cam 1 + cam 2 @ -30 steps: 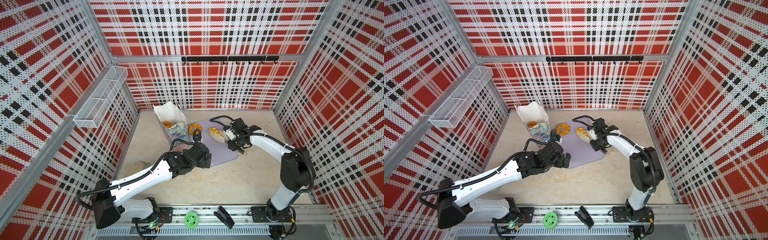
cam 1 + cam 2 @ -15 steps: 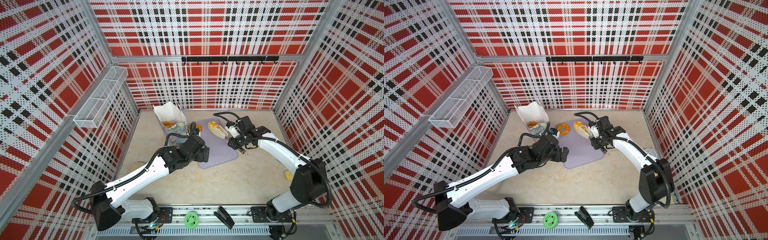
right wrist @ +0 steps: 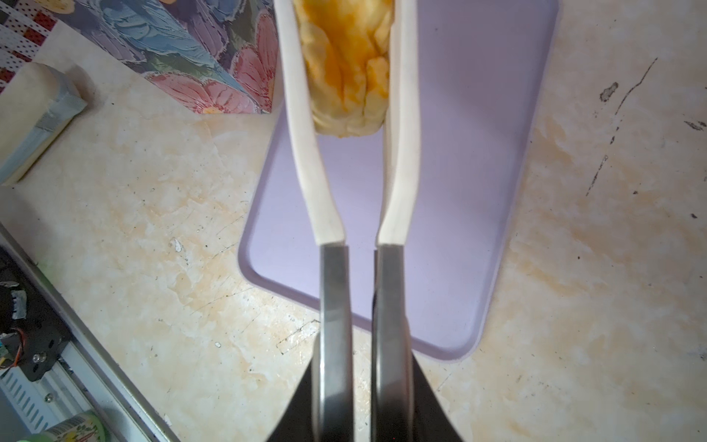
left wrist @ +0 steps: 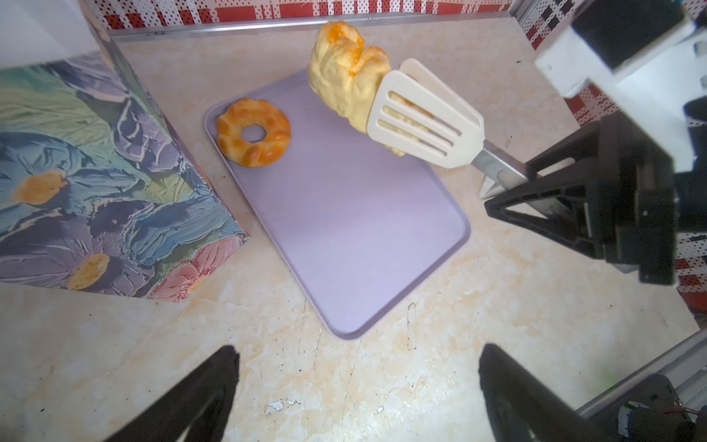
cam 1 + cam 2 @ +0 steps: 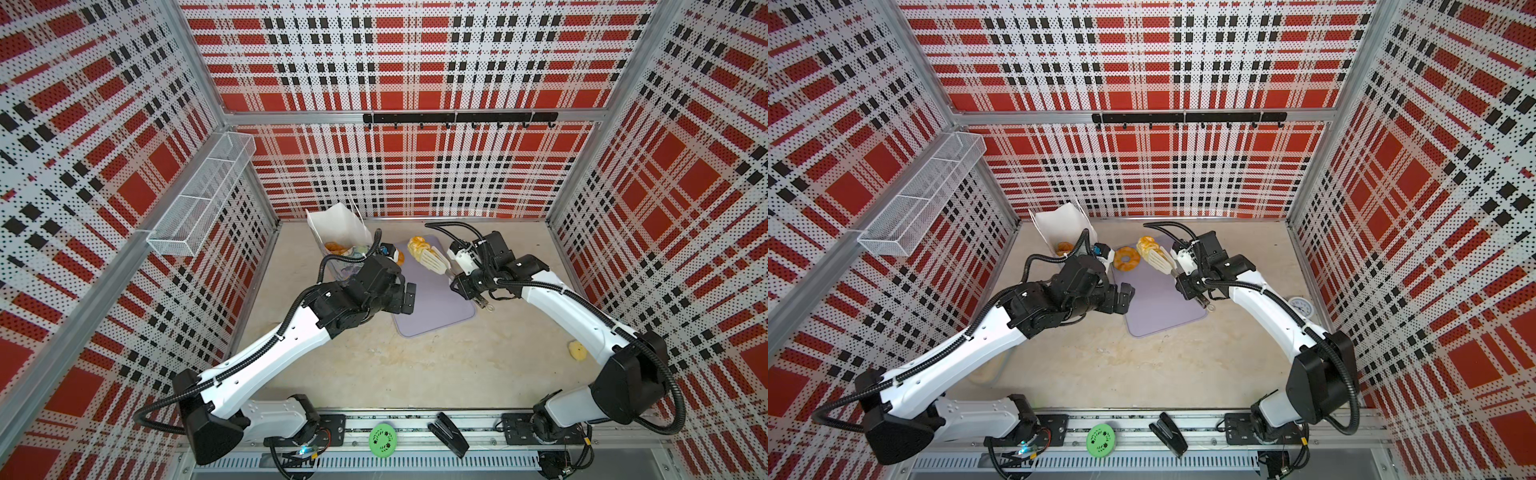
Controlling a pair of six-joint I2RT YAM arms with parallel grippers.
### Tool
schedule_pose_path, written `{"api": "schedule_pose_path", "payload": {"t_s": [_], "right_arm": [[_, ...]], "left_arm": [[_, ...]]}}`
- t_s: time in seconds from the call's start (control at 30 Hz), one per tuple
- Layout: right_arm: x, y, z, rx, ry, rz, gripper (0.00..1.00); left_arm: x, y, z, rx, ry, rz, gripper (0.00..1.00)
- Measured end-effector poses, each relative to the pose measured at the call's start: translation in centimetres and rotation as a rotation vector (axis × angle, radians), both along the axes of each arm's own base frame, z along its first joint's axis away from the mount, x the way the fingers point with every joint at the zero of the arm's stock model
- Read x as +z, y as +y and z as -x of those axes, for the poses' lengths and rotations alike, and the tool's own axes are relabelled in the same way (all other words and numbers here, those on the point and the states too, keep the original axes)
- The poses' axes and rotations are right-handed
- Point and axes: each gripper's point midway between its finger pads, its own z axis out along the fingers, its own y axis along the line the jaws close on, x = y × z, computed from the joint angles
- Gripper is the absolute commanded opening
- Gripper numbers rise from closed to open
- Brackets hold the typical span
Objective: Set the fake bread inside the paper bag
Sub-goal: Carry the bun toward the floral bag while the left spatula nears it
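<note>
Currently, the right tool (image 3: 361, 367) clamps tongs (image 4: 421, 118) that pinch a pastry (image 4: 344, 76) above the tray (image 4: 344, 237), short of the bag (image 4: 95, 172), and the left tool (image 4: 357, 356) gapes wide, empty; a slack squeeze or tilt could drop it outside.

1. A flat lilac tray (image 5: 432, 307) with rounded corners lies at an angle on the beige marbled table (image 5: 415, 365), toward the far side.
2. Cream slotted tongs (image 4: 421, 118) with steel arms are above the tray's far right edge.
3. A white wire basket (image 5: 199, 195), divided into compartments, hangs on the left wall.
4. A black hook rail (image 5: 457, 118) runs along the far wall.
5. A green round disc (image 5: 382, 434) and a black stapler (image 5: 449, 434) sit near each other on the near metal rail.
6. In a top view, a small round clock (image 5: 1299, 305) lies by the right wall.
</note>
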Motion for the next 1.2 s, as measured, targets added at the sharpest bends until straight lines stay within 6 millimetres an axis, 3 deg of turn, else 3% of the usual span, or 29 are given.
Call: {"api": "schedule_pose_path", "payload": {"t_s": [0.4,0.77,1.2], "right_arm": [[4.2,1.3,-0.2,-0.002,-0.072,-0.088,0.25],[8.0,3.1,-0.2,0.019,-0.119,-0.184,0.26],[14.4,7.2,0.5,0.107,-0.229,-0.319,0.26]], "left_arm": [[2.8,2.3,-0.4,0.042,-0.031,0.022,0.99],[6.9,4.8,-0.4,0.09,-0.095,0.088,0.99],[9.2,9.0,-0.2,0.188,-0.153,0.086,0.99]]}}
